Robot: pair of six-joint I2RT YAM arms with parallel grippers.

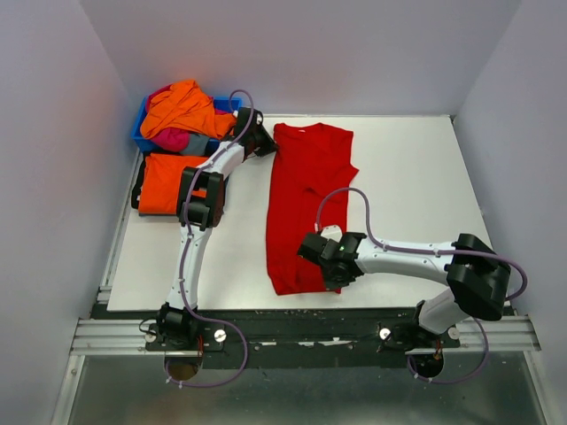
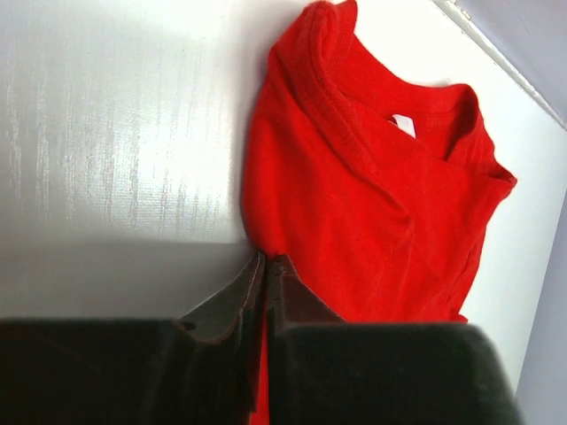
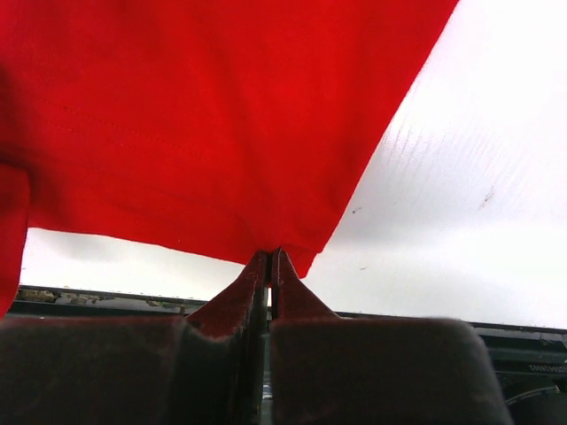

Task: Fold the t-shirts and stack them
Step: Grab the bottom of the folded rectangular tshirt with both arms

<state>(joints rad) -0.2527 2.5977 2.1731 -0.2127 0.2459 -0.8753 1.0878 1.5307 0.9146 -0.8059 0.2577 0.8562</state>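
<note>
Your left end effector [image 2: 267,261] and right end effector [image 3: 269,257] both pinch the half-folded red t-shirt [image 1: 306,195]. One orange t-shirt [image 1: 164,183] lies folded; the heap [image 1: 182,111] waits.

To me the red t-shirt [image 1: 306,204] reads as matt cloth, ribbed at the collar [image 2: 341,111]. The white bench [image 1: 416,177] looks smooth, faintly shiny. Near rail [image 1: 292,336]: bare metal. Far-left bin [image 1: 138,133]: blue plastic.

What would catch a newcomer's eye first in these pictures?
The red shirt lies lengthwise in the middle of the table. Both claws are shut on it: the left claw at its edge near the collar, the right claw at a hem corner. An orange shirt tops a bin at far left.
</note>
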